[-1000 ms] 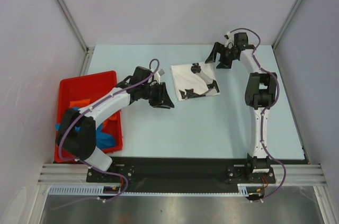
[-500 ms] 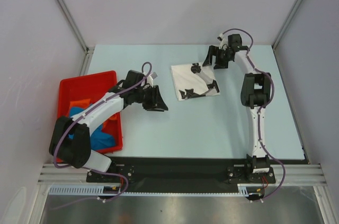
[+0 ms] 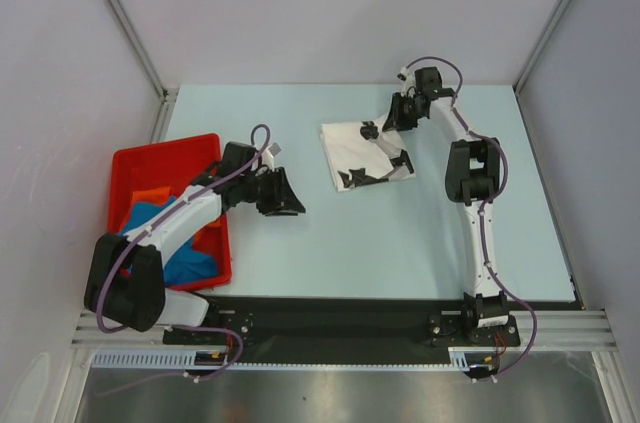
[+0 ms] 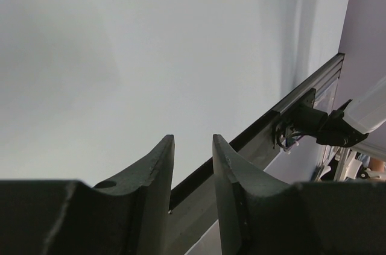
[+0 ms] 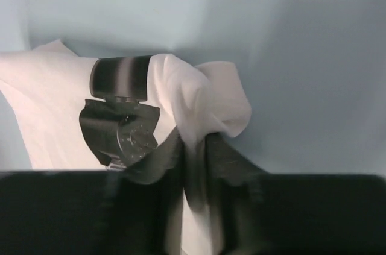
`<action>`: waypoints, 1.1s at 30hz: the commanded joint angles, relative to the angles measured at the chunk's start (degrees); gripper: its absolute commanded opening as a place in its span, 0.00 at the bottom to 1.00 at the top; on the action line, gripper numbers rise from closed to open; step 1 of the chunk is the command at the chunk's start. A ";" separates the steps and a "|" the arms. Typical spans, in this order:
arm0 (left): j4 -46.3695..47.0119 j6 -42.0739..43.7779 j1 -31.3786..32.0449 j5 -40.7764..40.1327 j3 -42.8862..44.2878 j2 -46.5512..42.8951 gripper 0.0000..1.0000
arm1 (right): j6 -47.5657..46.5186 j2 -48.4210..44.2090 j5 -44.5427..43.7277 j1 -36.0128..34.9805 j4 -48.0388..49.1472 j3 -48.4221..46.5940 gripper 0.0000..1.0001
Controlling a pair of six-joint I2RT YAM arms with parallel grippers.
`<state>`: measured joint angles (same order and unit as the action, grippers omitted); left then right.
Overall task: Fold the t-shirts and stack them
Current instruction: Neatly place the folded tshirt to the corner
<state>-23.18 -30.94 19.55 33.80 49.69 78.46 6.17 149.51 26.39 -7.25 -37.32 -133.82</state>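
Right gripper (image 5: 193,146) pinches a bunched corner of the white t-shirt (image 5: 54,110); the rest lies flat behind-left of its fingers. Likely moving the folded shirt: next, drag it to the right. Left gripper (image 4: 193,146): fingers slightly apart, empty.

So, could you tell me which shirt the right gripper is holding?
The white shirt, on the table; the blue shirt and orange shirt lie in the bin.
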 commanded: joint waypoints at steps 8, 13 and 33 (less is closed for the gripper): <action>3.58 -0.44 -0.57 1.97 -7.24 -4.98 0.38 | -9.22 -4.92 7.19 6.72 -9.17 -2.41 0.00; 5.16 -0.88 -0.57 3.02 -10.57 -4.63 0.38 | -14.52 -7.04 5.42 12.24 -12.51 -3.64 0.00; 5.35 3.07 -0.48 5.22 -10.94 3.98 0.36 | -34.64 -3.36 -10.66 21.39 6.45 -11.02 0.00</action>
<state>-18.48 -30.68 19.42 36.86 37.43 81.06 -23.29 147.41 19.73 12.27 -38.92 -141.60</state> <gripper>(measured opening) 0.363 0.051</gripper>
